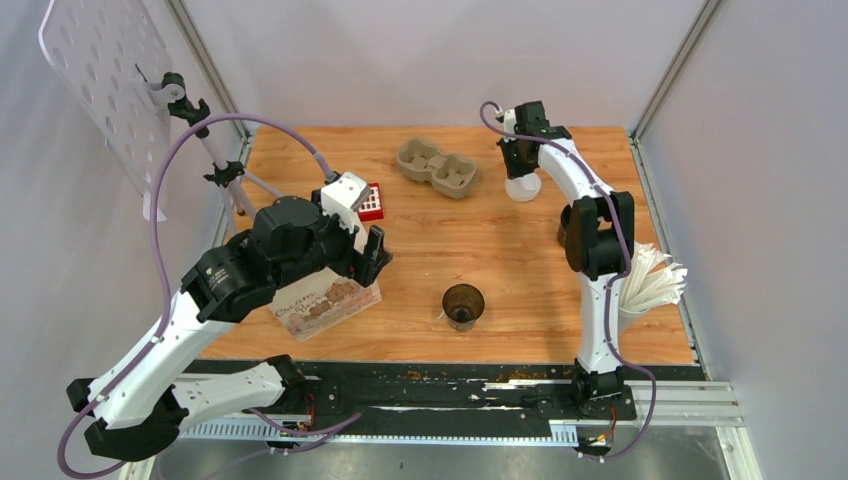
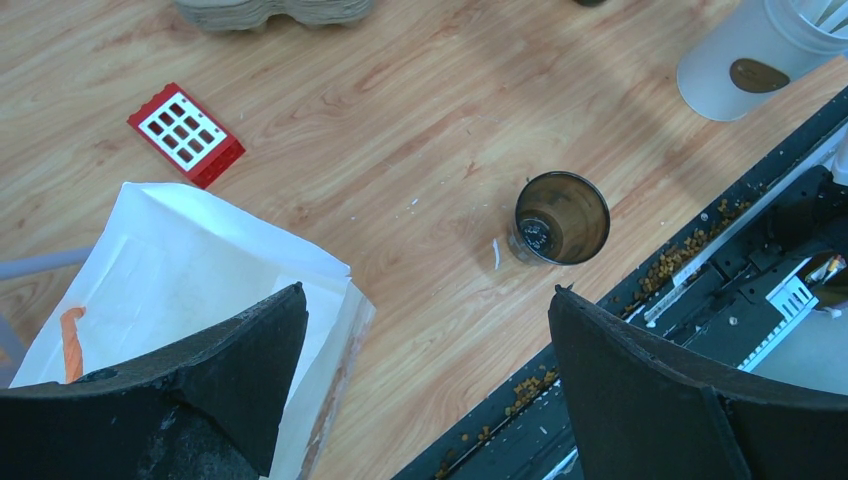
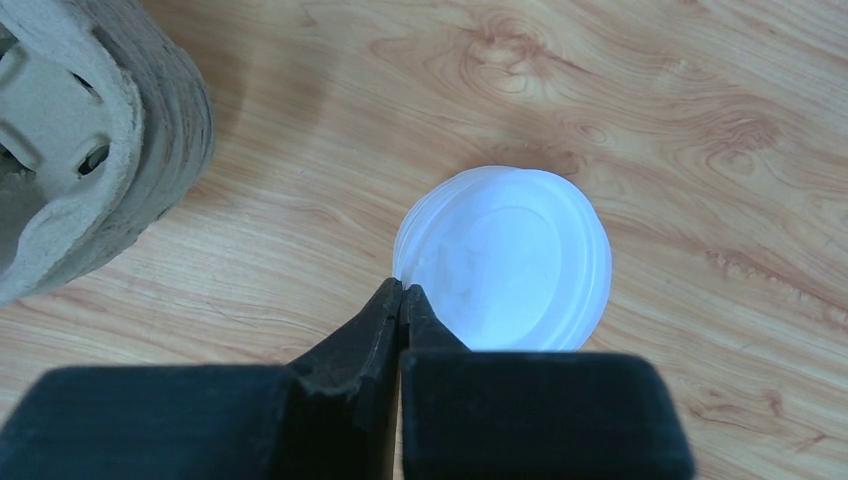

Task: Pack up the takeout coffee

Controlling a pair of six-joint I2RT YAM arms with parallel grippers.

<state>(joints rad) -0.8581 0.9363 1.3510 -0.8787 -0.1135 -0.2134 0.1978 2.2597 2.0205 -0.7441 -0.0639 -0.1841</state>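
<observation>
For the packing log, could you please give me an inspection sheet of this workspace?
Surface: wooden table, with brown crumbs in the black rail at its near edge.
Job's things: brown cup upright, lidless; white lid lying flat far from it, beside the pulp tray; paper bag.
Clutter: red grid piece, holder of white sticks.
Grippers: left gripper open above the paper bag; right gripper shut, tips at the lid's rim.
Cables: purple cables loop along both arms.
Surroundings: grey walls; perforated white panel on a stand, far left.
</observation>
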